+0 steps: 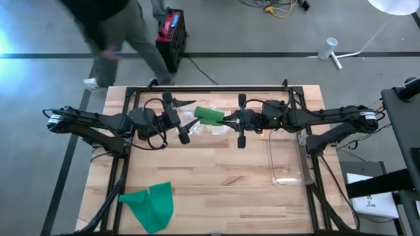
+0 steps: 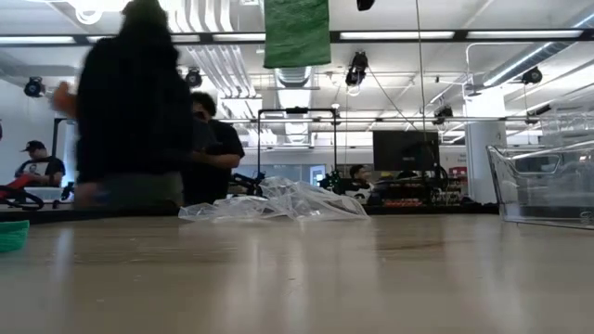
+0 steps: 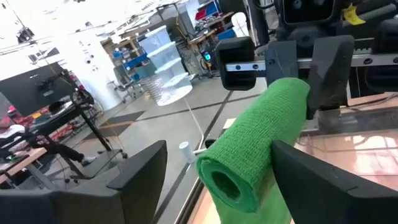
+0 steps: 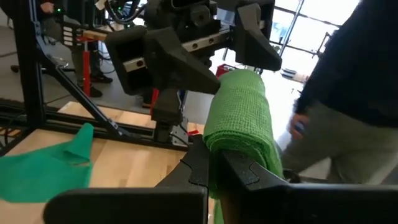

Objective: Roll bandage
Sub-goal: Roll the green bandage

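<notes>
A green bandage roll (image 1: 210, 115) hangs level above the table's far middle, between my two grippers; in the low view it shows at the top (image 2: 297, 32). My right gripper (image 1: 227, 119) is shut on one end of it. My left gripper (image 3: 217, 149) is open, its two fingers standing on either side of the roll's other, hollow end (image 3: 227, 183). One left finger (image 3: 311, 180) lies close beside the roll; I cannot tell whether it touches. A loose green bandage (image 1: 149, 204) lies spread on the table at the near left. My right gripper pinches the bandage at the roll's end (image 4: 233, 152) between its two shut fingers. It comes level from the table's right, along the roll. The roll juts out level beyond the fingertips, lifted clear of the table, and a strip of bandage (image 4: 273, 158) hangs beside the fingers.
A crumpled clear plastic wrapper (image 1: 211, 130) lies on the table under the roll. A clear plastic bin (image 1: 289, 160) stands at the right. A person (image 1: 111, 33) walks past beyond the far edge. The table's near middle is bare wood (image 1: 230, 196).
</notes>
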Motion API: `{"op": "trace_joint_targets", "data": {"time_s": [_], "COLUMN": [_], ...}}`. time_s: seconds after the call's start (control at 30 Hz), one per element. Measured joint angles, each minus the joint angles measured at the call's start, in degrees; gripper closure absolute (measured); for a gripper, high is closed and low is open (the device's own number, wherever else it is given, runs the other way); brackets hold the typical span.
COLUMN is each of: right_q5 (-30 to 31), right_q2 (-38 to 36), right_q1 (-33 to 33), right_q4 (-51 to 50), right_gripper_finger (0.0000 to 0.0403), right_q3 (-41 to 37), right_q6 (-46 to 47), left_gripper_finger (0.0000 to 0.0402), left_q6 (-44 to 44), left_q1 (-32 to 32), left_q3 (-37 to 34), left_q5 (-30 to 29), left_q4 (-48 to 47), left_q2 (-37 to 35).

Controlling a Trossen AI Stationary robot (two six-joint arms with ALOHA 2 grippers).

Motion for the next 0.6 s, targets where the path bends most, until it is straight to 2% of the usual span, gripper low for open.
{"op": "trace_joint_targets", "data": {"time_s": [0.6], "right_q5": [-0.66], "right_q2": [0.0], "right_q1": [0.07], "right_q4": [-2.55], "right_gripper_finger": [0.04], "right_q3": [0.0], "right_q6": [-0.64], "left_gripper_finger": [0.0118], "left_q6": [-0.42], "left_q1": [0.08], "left_q3": [0.02], "left_q5": [-2.08], "left_q4": [-1.94], "left_q2": [-1.72]}}
